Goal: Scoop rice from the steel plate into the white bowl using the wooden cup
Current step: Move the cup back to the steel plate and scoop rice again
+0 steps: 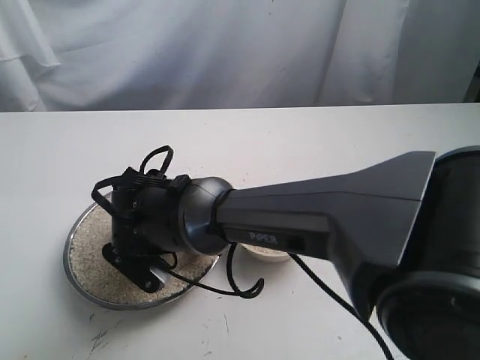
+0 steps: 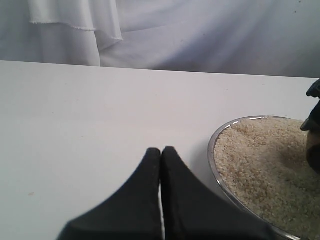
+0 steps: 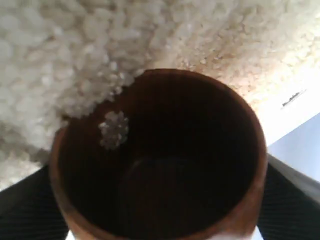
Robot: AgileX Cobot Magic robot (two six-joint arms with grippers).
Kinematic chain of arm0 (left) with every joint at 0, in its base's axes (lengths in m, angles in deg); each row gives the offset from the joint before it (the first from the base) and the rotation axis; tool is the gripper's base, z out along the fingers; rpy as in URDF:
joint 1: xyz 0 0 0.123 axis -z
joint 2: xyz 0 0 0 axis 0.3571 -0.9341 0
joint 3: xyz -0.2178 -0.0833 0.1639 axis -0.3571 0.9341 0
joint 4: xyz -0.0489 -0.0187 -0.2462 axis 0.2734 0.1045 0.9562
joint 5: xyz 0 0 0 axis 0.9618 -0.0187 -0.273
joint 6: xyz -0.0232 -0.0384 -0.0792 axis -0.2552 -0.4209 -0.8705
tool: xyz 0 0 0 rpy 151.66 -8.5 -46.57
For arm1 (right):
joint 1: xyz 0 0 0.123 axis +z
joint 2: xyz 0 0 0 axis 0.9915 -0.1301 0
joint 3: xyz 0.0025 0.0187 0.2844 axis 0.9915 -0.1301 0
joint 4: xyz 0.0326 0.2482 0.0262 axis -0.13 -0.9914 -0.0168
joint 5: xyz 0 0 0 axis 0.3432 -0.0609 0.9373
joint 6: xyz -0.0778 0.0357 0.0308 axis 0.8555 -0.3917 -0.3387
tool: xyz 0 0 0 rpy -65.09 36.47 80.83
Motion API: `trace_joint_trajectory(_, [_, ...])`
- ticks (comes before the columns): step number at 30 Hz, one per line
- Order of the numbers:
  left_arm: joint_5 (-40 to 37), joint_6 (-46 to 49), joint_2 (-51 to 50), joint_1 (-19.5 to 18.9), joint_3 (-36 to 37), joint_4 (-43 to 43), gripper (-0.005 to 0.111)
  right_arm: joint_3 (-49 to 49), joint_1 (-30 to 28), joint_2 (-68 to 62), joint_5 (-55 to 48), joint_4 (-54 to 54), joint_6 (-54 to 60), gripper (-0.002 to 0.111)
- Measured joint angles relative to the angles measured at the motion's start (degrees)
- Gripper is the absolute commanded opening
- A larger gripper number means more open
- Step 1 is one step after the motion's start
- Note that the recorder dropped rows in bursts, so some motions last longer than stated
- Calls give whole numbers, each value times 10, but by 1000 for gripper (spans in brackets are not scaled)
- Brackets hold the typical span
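Note:
The steel plate (image 1: 75, 271) lies on the left of the table, covered in rice (image 1: 91, 255). My right arm reaches across the table, and its gripper (image 1: 133, 238) hangs low over the plate. In the right wrist view that gripper (image 3: 160, 210) is shut on the wooden cup (image 3: 165, 160). The cup's dark mouth is tipped against the rice (image 3: 75, 60), with a small clump of grains (image 3: 114, 129) inside. The white bowl (image 1: 268, 254) shows only partly, behind the arm. My left gripper (image 2: 161, 150) is shut and empty, above bare table beside the plate's rim (image 2: 214, 165).
A black cable (image 1: 241, 289) loops onto the table between plate and bowl. The right arm's bulky body (image 1: 337, 217) spans the right half of the exterior view. A white curtain (image 1: 225, 52) hangs behind the table's far edge.

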Motion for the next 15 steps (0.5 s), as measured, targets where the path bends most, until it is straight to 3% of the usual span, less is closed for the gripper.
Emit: trace_joint_trajectory(15, [0, 0, 0, 0, 0, 0, 0, 4, 17, 3, -12, -114, 90, 0])
